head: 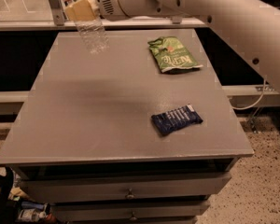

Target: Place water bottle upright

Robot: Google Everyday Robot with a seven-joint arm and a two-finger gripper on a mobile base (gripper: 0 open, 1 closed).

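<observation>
Gripper [82, 10] up at 11 o'clock, clamped on water bottle [94, 35]. Bottle tilted, base down, over table [84, 115] far-left corner. Green bag [172, 55] at 1 o'clock, blue packet [176, 119] at 4.

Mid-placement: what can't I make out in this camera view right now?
1. The water bottle: its cap end is hidden behind the gripper at the top left and cut off by the top edge.
2. Whether the bottle's base touches the table: this angle does not show it.
3. Print on the green pouch and the blue packet: too blurred to read.
</observation>
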